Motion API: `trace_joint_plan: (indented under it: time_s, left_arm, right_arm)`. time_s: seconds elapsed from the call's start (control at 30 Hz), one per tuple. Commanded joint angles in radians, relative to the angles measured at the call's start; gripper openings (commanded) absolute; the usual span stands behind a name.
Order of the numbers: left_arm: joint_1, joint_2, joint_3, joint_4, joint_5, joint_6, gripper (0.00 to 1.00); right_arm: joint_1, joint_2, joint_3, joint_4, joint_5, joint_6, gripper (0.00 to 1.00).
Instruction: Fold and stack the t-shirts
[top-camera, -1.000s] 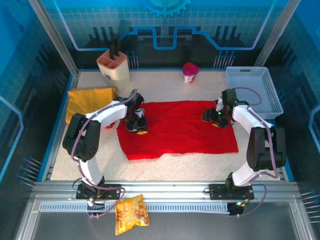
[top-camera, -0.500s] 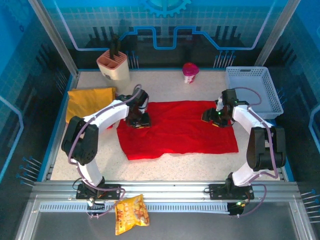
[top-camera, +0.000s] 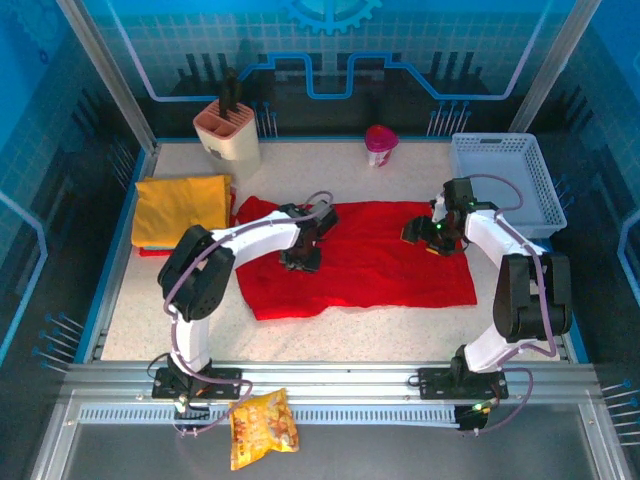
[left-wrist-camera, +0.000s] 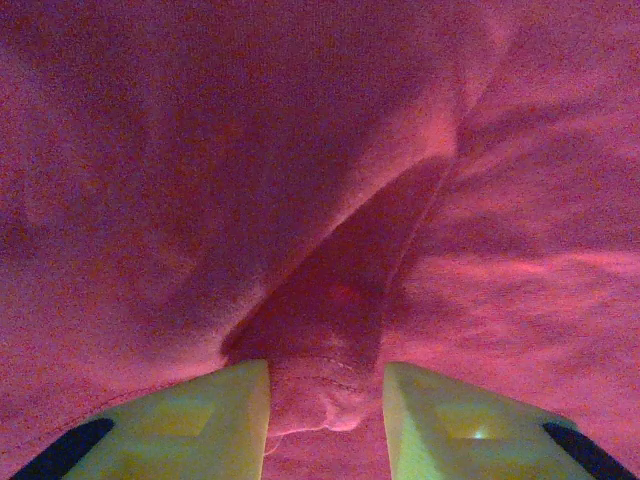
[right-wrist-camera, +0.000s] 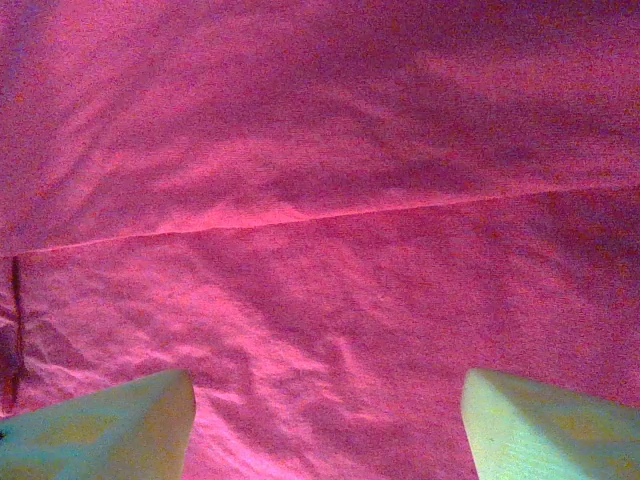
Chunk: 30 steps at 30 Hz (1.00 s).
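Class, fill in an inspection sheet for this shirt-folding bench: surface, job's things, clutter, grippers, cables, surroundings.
Surface: speckled white table.
Job's things: red t-shirt spread out at centre; yellow t-shirt folded, far left.
Clutter: beige holder, pink cup, white basket along the far edge; snack bag on the near metal ledge.
Grippers: left gripper has a ridge of red cloth between its fingers, grip unclear; right gripper open over flat red cloth.
Cables: left arm's cable and right arm's cable loop freely.
Surroundings: blue-lit enclosure walls.
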Motion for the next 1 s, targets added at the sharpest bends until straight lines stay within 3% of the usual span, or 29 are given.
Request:
trace_joint_plan:
  time_s: [0.0,0.2,0.4,0.63,0.8,0.97]
  left_arm:
    - [-0.019,0.019,0.040,-0.059,-0.053,-0.025,0.35]
    - [-0.031,0.059,0.052,-0.100,-0.088,-0.039,0.34]
    - [-0.061,0.091,0.087,-0.105,-0.062,-0.052,0.25]
    - [-0.062,0.089,0.094,-0.090,-0.010,-0.076,0.00]
    - [-0.050,0.030,0.081,-0.037,0.101,-0.097,0.00]
    - [-0.037,-0.018,0.090,-0.024,0.142,-0.110,0.00]
  right_arm:
    - [0.010,-0.007,0.004,-0.017,-0.001,-0.010,0.72]
    - [0.011,-0.001,0.004,-0.014,-0.005,-0.010,0.72]
    - [0.011,0.004,0.004,-0.010,-0.008,-0.008,0.72]
    - [0.009,0.001,0.006,-0.016,-0.004,-0.012,0.72]
    - [0.003,-0.001,0.008,-0.017,-0.002,-0.011,0.72]
    - [0.001,-0.002,0.008,-0.015,-0.004,-0.009,0.72]
